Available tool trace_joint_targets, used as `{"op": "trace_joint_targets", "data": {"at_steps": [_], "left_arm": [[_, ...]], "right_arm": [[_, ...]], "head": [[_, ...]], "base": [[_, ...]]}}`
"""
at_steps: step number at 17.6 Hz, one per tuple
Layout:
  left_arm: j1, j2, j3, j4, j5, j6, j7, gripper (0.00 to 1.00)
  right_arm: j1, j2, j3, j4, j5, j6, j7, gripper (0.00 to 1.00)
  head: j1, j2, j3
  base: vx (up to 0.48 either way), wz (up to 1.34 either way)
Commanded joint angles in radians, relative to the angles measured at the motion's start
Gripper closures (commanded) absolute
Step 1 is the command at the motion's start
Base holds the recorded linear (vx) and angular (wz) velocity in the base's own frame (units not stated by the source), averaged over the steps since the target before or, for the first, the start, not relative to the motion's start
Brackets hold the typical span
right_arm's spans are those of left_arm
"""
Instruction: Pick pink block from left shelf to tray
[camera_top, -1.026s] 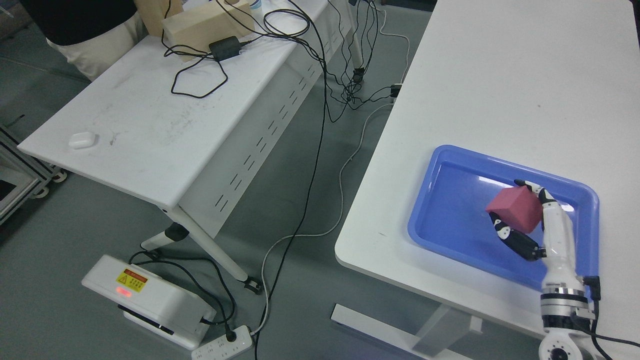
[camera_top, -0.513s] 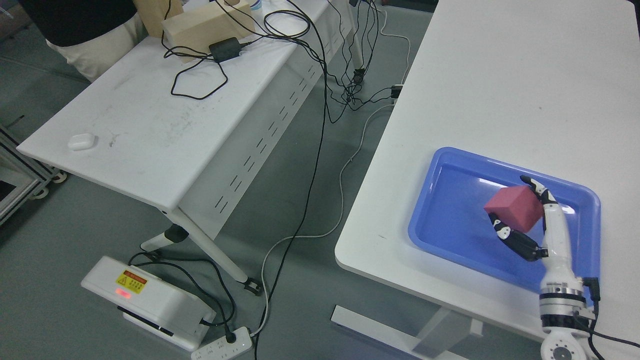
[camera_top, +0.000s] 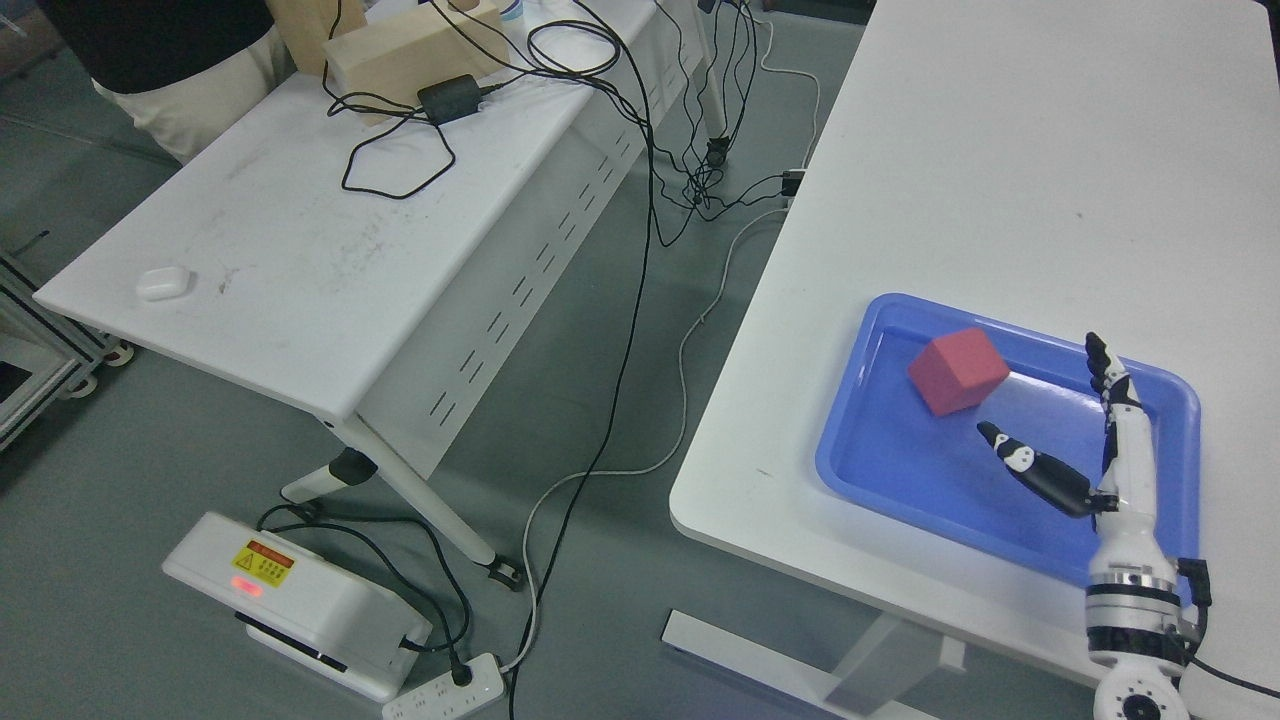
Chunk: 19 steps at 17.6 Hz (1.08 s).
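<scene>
Head view shows you the pink block (camera_top: 957, 371) lying in the blue tray (camera_top: 862, 452), in the tray's far left part, tilted on its floor and free of any grip. Your right robot hand (camera_top: 1095, 440) hangs over the tray's near right part, spread wide and holding nothing: the thumb (camera_top: 1030, 466) points toward the block with a clear gap between them, and the fingers (camera_top: 1110, 378) stretch up over the tray's far right rim. The tray sits near the front edge of the white table (camera_top: 1000, 180). Left of the tray, across the floor gap, you see a second table (camera_top: 300, 260) carrying cables (camera_top: 400, 150) and a wooden box (camera_top: 410, 50).
</scene>
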Motion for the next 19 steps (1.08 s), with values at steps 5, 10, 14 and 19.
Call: {"op": "trace_joint_targets", "data": {"at_steps": [5,10,14,19], "left_arm": [[0.009,0.017,0.000,0.000,-0.002,-0.001,-0.001,0.00],[0.009,0.017,0.000,0.000,-0.002,-0.001,-0.001,0.00],[0.009,0.017,0.000,0.000,-0.002,-0.001,-0.001,0.00],[0.009,0.017,0.000,0.000,-0.002,-0.001,-0.001,0.00]], "right_arm": [[-0.002,-0.018,-0.067,0.000,-0.224,0.038,-0.013,0.00],[-0.015,-0.018,-0.098,0.000,-0.248,0.112,-0.012,0.00],[-0.014,-0.018,-0.104,0.000,-0.249,0.135,-0.012,0.00],[-0.015,-0.018,-0.104,0.002,-0.249,0.175,-0.010,0.00]], "head": [[0.0000,0.000,0.000],[0.0000,0.000,0.000],[0.0000,0.000,0.000],[0.0000,0.000,0.000]], "base": [[0.000,0.00],[-0.028,-0.02],[-0.086,-0.09],[-0.121,0.00]]}}
